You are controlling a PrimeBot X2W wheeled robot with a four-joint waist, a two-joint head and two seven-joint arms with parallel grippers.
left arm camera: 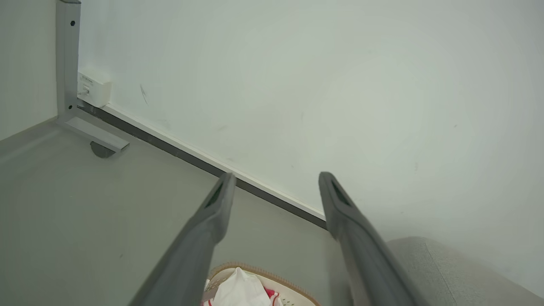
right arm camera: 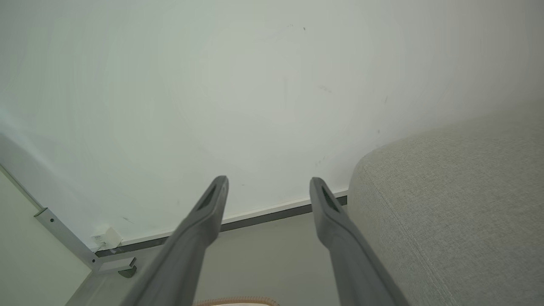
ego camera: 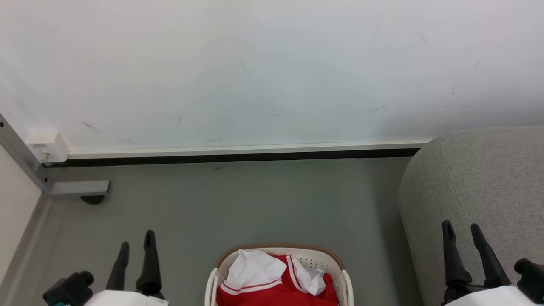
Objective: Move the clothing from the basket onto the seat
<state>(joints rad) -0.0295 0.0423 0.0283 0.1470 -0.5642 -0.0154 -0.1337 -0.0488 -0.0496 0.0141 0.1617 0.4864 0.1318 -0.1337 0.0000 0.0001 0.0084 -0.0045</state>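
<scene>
Red-and-white clothing (ego camera: pixel 272 284), cream basket (ego camera: pixel 346 287), grey seat (ego camera: pixel 480 182)

One basket (ego camera: pixel 278 246), just the one. Clothing (ego camera: pixel 272 293) comes next: one heap, red and white, and how many pieces make it up can't be told from here. One sofa (ego camera: pixel 476 182), a single big grey one. The left gripper (ego camera: pixel 137 239) and the right gripper (ego camera: pixel 460 225), that's two, with two fingers (ego camera: pixel 452 255) apiece, four in all. Then the small stuff: one white box (ego camera: pixel 46 144), one grey bracket (ego camera: pixel 80 187), one dark foot (ego camera: pixel 92 199) beneath it. And one skirting strip (ego camera: pixel 246 149).
</scene>
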